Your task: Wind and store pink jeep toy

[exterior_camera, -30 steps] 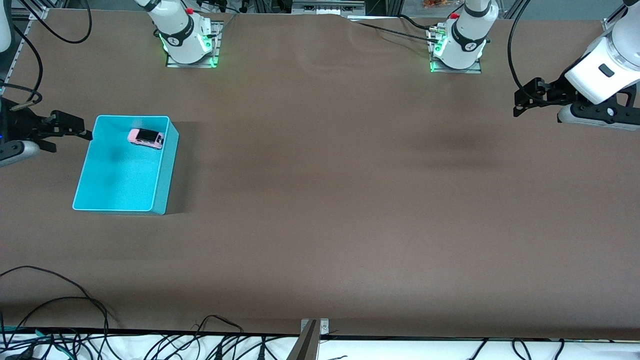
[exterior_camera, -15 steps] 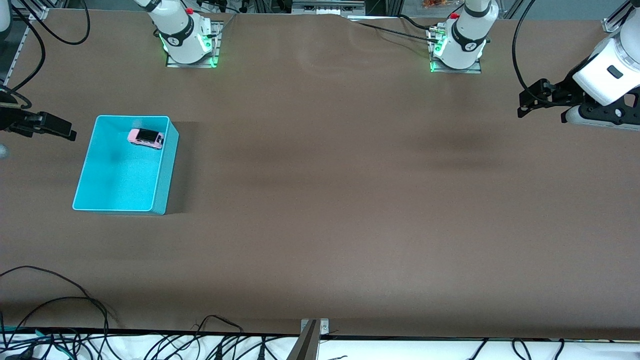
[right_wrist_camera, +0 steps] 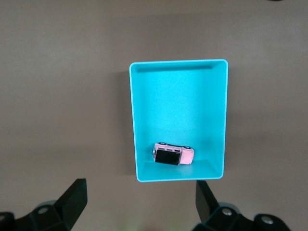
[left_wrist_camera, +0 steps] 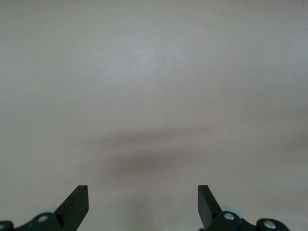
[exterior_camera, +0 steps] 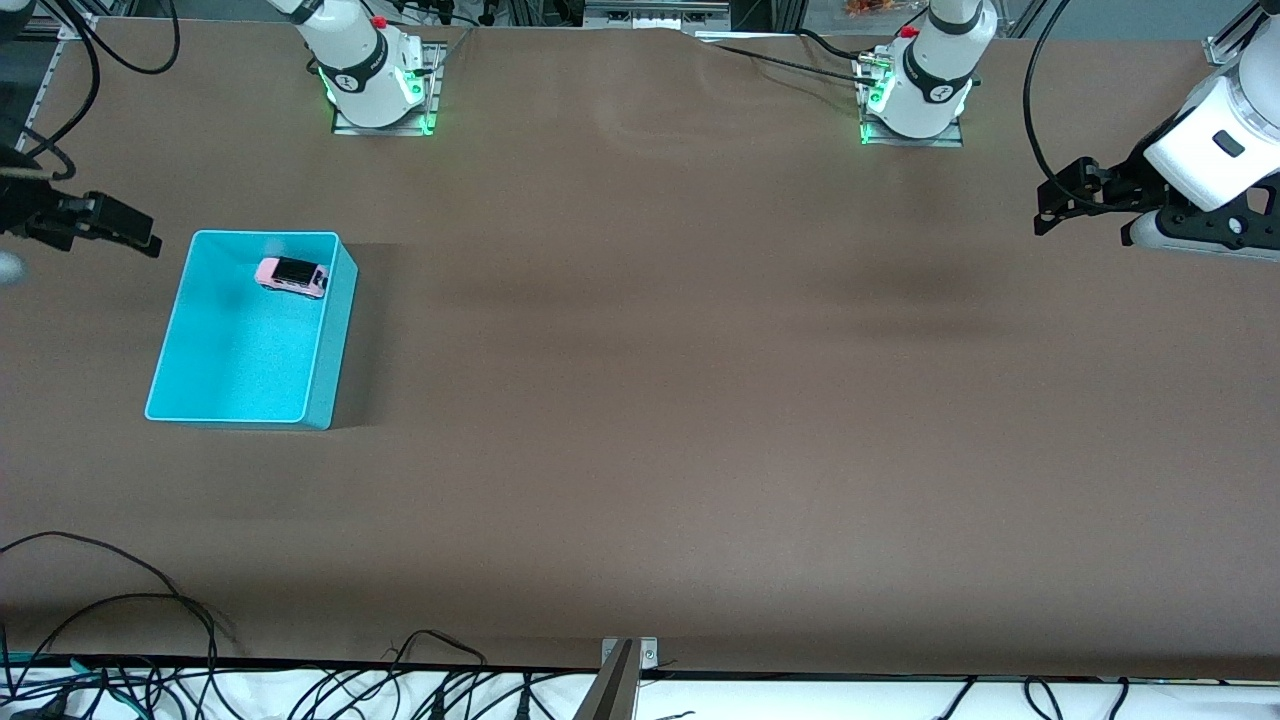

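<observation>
Pink jeep toy sat inside the cyan bin, at its end farthest from the front camera, so storing looked done; right gripper beside the bin and left gripper over bare table were both wide open, empty, nothing left but parking.

A cyan bin sits on the brown desk toward the right arm's end. The pink jeep toy lies inside it, on the bin's floor in the corner farthest from the front camera, close to the wall. The right hand hangs just outside the bin's rim, empty, its fingers seemingly parted, though half of it is cut off at the edge. The left hand hovers over bare desk at the left arm's end, well apart from the bin, holding nothing.
</observation>
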Controlling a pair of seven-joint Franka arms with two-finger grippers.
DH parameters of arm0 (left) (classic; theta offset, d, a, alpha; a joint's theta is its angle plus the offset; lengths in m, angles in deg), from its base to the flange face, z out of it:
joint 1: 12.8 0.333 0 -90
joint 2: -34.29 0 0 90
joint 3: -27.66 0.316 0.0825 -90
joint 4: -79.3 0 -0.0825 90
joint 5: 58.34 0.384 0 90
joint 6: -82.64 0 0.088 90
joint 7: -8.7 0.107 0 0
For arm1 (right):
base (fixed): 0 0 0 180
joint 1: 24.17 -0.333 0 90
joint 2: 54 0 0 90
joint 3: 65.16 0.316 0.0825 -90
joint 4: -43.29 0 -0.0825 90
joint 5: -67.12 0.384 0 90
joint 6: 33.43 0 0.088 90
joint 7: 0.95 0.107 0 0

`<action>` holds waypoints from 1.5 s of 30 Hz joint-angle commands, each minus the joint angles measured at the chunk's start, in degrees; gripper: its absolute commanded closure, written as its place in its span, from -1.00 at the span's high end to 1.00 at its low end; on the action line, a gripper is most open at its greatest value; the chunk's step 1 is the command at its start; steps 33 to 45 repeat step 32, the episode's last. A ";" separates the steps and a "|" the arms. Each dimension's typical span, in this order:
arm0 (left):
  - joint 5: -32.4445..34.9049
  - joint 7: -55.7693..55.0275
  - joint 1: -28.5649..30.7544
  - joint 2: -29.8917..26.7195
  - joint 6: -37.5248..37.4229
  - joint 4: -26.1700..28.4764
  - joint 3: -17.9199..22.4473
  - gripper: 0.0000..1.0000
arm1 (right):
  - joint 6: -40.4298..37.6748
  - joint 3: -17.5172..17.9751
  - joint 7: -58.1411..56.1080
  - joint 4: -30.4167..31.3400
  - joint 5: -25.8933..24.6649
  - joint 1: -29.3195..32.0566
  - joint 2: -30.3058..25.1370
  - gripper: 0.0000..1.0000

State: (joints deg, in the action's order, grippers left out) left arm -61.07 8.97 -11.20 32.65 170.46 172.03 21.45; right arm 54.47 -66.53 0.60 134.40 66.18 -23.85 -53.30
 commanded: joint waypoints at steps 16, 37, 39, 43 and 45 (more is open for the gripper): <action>-1.22 0.26 0.34 -0.39 -0.28 -0.27 -0.47 1.00 | 2.72 1.29 -0.40 5.39 -1.26 -0.15 -4.49 1.00; -1.13 0.26 0.16 -0.39 -0.28 -0.27 -0.47 1.00 | 2.72 1.29 -0.40 4.60 -1.17 -0.15 -3.78 1.00; -1.13 0.26 0.16 -0.39 -0.28 -0.27 -0.47 1.00 | 2.72 1.29 -0.40 4.60 -1.17 -0.15 -3.78 1.00; -1.13 0.26 0.16 -0.39 -0.28 -0.27 -0.47 1.00 | 2.72 1.29 -0.40 4.60 -1.17 -0.15 -3.78 1.00; -1.13 0.26 0.16 -0.39 -0.28 -0.27 -0.47 1.00 | 2.72 1.29 -0.40 4.60 -1.17 -0.15 -3.78 1.00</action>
